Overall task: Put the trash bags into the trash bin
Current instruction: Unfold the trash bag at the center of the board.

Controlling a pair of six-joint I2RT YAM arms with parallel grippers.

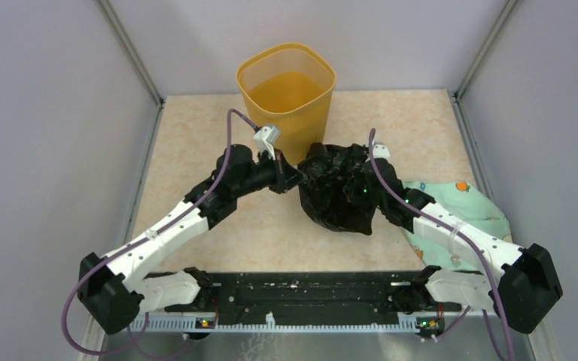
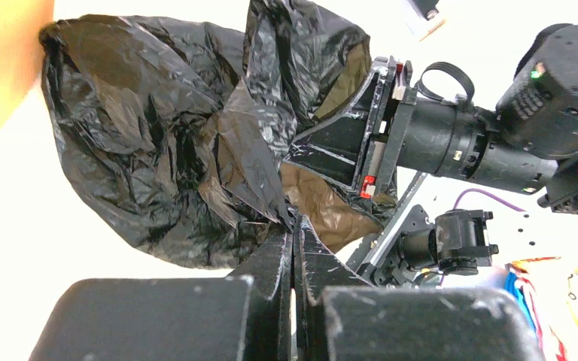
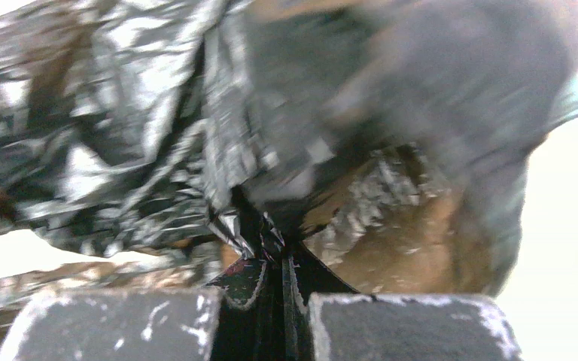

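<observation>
Left gripper (image 2: 293, 229) jaws are pressed together, pinching a fold of the black trash bag (image 2: 165, 150) at its left edge; right gripper (image 3: 282, 252) jaws are also together, clamped on crinkled film on the bag's right side. Bag sits bunched between both grippers, outside and just in front of the yellow trash bin (image 1: 301, 120), close to its front wall, contact cannot be told. Bin stands upright at the far edge of the table (image 1: 196, 143), and a pale green patterned cloth (image 1: 466, 207) lies under the right arm, near the bag.
</observation>
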